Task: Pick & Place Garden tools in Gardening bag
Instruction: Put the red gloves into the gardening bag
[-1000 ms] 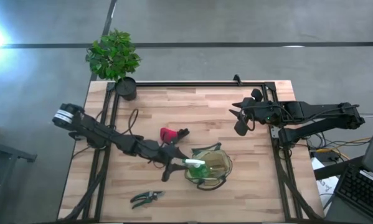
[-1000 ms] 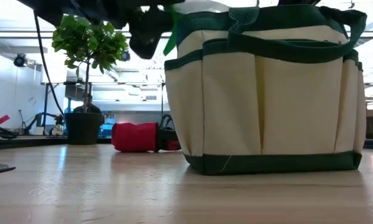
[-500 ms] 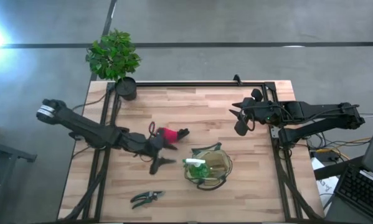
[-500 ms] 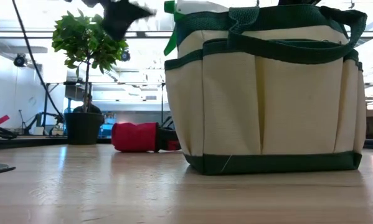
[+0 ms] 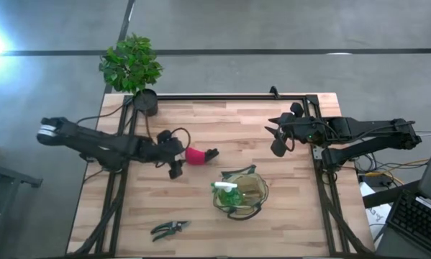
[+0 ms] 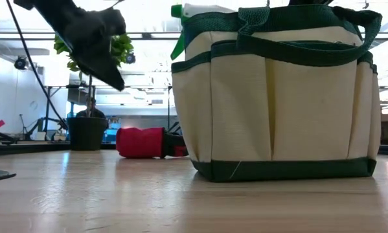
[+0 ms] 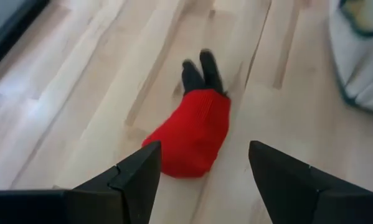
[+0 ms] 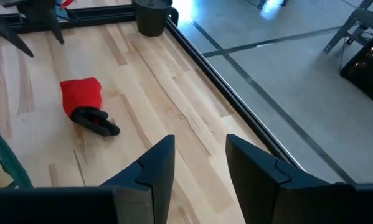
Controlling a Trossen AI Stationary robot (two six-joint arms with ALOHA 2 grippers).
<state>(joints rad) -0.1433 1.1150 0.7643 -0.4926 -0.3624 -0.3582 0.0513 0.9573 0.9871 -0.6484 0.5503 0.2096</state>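
Note:
The tan gardening bag (image 5: pixel 240 193) with green trim stands on the table near its middle (image 6: pixel 274 97); a green spray bottle (image 5: pixel 227 189) sticks out of its top (image 6: pixel 194 11). A red-and-black item (image 5: pixel 198 155) lies on the table left of the bag (image 7: pixel 195 130) (image 8: pixel 86 102). Dark pruning shears (image 5: pixel 169 229) lie near the table's near edge. My left gripper (image 5: pixel 176 165) is open and empty, just left of the red item, above the table (image 7: pixel 202 168). My right gripper (image 5: pixel 276 137) is open and empty at the table's right side (image 8: pixel 198 162).
A leafy plant in a black pot (image 5: pixel 144 101) stands at the table's far left corner (image 6: pixel 87 129). A black frame rail (image 5: pixel 222 96) runs along the table's far edge. Bare wood lies between the bag and the right arm.
My left gripper has drawn back from over the bag toward the table's left and far side, and now hangs open just left of the red item. The spray bottle stays standing in the bag. The right arm has kept still.

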